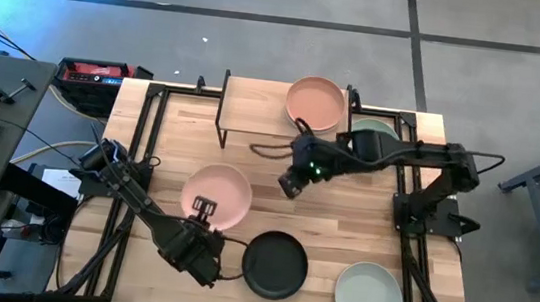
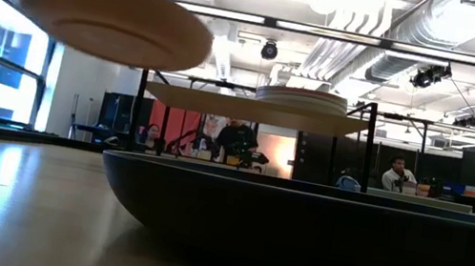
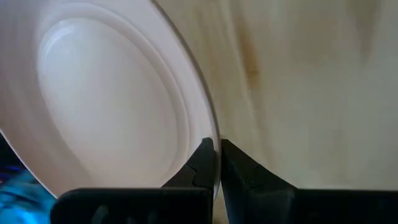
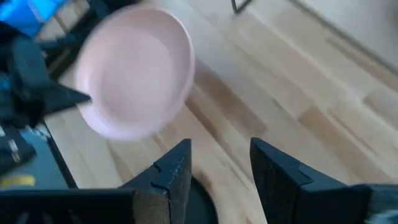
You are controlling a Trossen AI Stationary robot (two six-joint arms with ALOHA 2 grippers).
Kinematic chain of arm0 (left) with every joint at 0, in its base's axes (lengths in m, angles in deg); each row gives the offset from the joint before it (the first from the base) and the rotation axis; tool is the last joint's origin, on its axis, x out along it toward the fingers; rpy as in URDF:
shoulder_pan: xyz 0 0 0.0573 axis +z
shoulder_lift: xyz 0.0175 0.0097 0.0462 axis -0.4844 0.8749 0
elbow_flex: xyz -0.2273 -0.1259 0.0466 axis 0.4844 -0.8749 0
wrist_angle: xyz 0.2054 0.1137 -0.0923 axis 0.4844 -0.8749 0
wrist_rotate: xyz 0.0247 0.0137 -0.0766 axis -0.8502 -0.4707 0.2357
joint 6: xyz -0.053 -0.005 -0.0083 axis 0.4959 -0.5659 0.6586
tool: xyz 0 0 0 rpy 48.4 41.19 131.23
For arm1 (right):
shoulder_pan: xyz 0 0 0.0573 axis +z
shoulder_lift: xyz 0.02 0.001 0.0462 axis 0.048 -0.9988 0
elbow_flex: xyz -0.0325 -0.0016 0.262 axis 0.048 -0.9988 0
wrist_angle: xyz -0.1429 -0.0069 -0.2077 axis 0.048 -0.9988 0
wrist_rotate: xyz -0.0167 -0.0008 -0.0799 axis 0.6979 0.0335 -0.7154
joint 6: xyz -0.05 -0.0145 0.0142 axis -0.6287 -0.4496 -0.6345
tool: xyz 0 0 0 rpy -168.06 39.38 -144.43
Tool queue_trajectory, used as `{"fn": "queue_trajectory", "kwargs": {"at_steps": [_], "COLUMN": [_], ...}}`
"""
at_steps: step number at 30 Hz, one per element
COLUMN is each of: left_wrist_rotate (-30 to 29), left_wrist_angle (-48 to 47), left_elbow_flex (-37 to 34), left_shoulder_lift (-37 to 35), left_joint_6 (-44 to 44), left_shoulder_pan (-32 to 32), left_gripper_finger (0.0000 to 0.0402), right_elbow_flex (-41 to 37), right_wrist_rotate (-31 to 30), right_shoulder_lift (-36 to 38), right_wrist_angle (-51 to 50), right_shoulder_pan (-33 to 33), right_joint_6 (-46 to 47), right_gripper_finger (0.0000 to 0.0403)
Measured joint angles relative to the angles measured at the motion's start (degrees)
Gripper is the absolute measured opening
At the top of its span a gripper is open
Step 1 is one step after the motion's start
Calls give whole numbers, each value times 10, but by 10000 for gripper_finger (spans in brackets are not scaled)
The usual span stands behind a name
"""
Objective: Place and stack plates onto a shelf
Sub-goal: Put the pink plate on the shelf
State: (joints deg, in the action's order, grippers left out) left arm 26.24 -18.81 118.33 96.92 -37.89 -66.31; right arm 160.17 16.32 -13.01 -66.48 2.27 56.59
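My left gripper point(image 1: 204, 207) is shut on a pink plate point(image 1: 217, 196), which is up off the table in the low view point(image 2: 112, 15). My right gripper point(image 1: 291, 184) hangs open above the table's middle, right of that plate, with nothing between its fingers point(image 4: 217, 168). The shelf point(image 1: 253, 119) stands at the far edge with a peach plate point(image 1: 315, 104) resting bottom-down on its right half. A black plate point(image 1: 275, 264) and a pale green plate point(image 1: 368, 297) lie on the table near the front edge. My left gripper pinches the pink plate's rim point(image 3: 215, 142) at its near edge between the two fingers, one finger point(image 3: 200, 163) on the hollow inner side and one on the outer. The fingers come from the near side, slanting down. The plate is lifted clear, roughly level.
A second pale green plate point(image 1: 373, 130) lies by the shelf's right end, partly hidden by my right arm. Bare tabletop lies left of the pink plate and before the shelf. People sit in the room behind the table.
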Motion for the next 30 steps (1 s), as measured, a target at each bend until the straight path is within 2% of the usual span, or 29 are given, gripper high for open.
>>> {"fn": "queue_trajectory", "kwargs": {"at_steps": [8, 16, 25, 30], "left_wrist_rotate": [-93, -175, -231, -243], "left_wrist_angle": [0, 13, 60, 74], "left_elbow_flex": [0, 0, 0, 0], "left_shoulder_lift": [0, -1, -1, -1], "left_joint_6": [-134, -222, -301, -330], "left_shoulder_pan": [33, 68, 113, 139], "left_gripper_finger": [0, 0, 0, 0], "right_elbow_flex": [0, 0, 0, 0], "right_wrist_rotate": [-1, -19, -19, -19], "right_shoulder_lift": [0, 0, 0, 0], "right_wrist_angle": [48, 48, 45, 34], "right_shoulder_pan": [-48, -80, -105, -123], "right_joint_6": [-54, -98, -128, -142], "right_gripper_finger": [142, 142, 142, 142]}}
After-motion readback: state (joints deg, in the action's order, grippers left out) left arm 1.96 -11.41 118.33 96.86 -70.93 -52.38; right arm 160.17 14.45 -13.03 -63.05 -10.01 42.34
